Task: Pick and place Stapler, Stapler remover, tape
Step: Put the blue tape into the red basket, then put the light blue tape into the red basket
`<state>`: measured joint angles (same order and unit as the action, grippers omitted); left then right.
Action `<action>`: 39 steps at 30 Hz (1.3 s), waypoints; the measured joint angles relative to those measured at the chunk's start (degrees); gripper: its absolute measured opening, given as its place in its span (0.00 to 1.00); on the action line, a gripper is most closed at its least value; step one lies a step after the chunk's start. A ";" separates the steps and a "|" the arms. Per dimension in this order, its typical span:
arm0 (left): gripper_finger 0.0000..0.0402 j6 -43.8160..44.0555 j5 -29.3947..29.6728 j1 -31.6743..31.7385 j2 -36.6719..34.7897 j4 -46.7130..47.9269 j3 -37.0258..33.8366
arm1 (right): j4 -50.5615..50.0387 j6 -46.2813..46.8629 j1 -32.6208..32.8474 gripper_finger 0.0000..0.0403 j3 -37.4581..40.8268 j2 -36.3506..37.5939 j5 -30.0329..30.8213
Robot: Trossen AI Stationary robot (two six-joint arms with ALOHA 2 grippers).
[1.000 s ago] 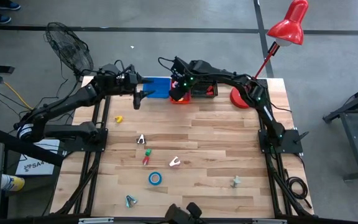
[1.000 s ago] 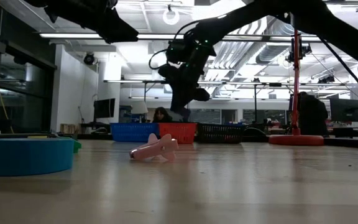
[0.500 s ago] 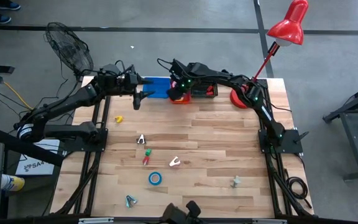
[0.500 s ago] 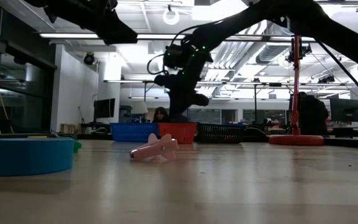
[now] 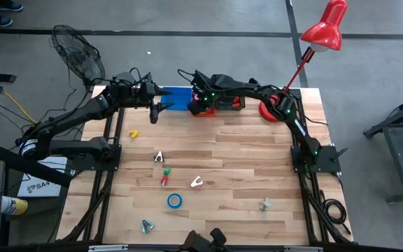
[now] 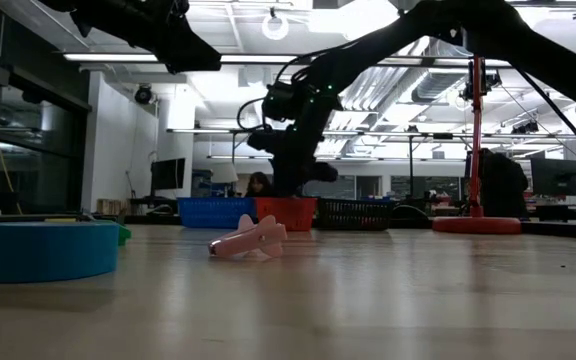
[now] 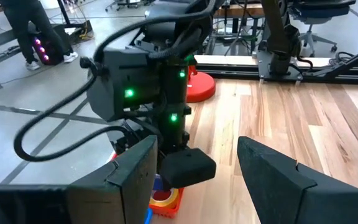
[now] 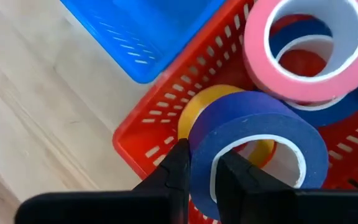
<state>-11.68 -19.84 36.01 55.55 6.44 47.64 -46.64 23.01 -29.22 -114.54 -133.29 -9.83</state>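
Left gripper (image 5: 161, 106) hangs at the far-left of the table beside the blue basket (image 5: 175, 97), fingers apart and holding nothing; the left wrist view shows the gap between them clear.

Right gripper (image 5: 200, 105) is over the red basket (image 5: 203, 112), just right of the blue one. Its fingers are clamped across the wall of a blue tape roll (image 8: 253, 134), one finger inside the hollow, one outside. Below it in the basket lie a pink roll (image 8: 300, 46), a yellow roll (image 8: 207, 102) and another blue roll.

Risk, as I judge it: the held roll sits over the basket's near-left corner, close to the rim. Released here it may land on edge on the stacked rolls, tip over the rim and roll off onto the table. An inner finger dragging on the core at opening could also lift the roll back out.

Views: the right wrist view best shows the grip and the basket's contents. The high view alone shows what is left on the table: a blue tape ring (image 5: 175, 201) at near centre and several small scattered pieces. The low view shows that ring (image 6: 43, 250) large at left and a pink stapler remover (image 6: 251, 240) mid-table.
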 joint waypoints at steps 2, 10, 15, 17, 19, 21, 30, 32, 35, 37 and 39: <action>0.55 0.04 -0.02 0.00 0.00 0.00 0.00 | 0.03 0.11 0.03 0.10 0.07 0.00 0.25; 0.55 0.61 -0.13 0.00 0.00 -0.02 0.00 | 0.70 -0.55 0.00 0.27 0.02 0.00 -2.88; 0.55 0.63 -0.13 0.00 0.00 0.45 0.00 | -0.46 -1.02 -0.13 0.38 -0.44 0.00 -4.08; 0.55 0.66 -0.11 0.00 0.00 1.65 0.00 | -2.27 -2.23 -0.37 0.42 -1.15 0.30 -4.28; 0.55 0.72 -0.11 0.00 0.02 3.36 0.00 | -3.69 -3.77 -0.48 0.44 -1.52 1.33 -4.24; 0.55 0.62 -0.12 0.00 0.02 6.11 0.00 | -4.57 -5.46 -0.54 0.46 -1.55 3.24 -3.89; 0.55 -1.32 -6.30 -1.23 0.04 18.81 -0.02 | -8.70 -13.77 -0.50 0.47 -1.70 12.88 -1.49; 0.55 -0.43 -5.34 -3.35 0.11 21.00 -0.02 | -9.51 -15.32 -0.52 0.47 -1.70 15.07 0.10; 0.55 2.38 -3.44 -7.68 0.11 22.79 -0.02 | -11.04 -17.54 -0.52 0.47 -1.70 17.90 2.61; 0.55 4.57 -1.24 -11.30 0.11 23.50 -0.02 | -12.14 -18.93 -0.53 0.47 -1.70 19.68 3.55; 0.55 6.89 1.29 -15.05 0.11 24.60 -0.02 | -12.69 -20.36 -0.56 0.47 -1.70 21.34 3.69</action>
<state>-4.79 -18.54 20.96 55.66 31.04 47.62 -59.33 2.65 -29.78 -116.25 -111.95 -6.14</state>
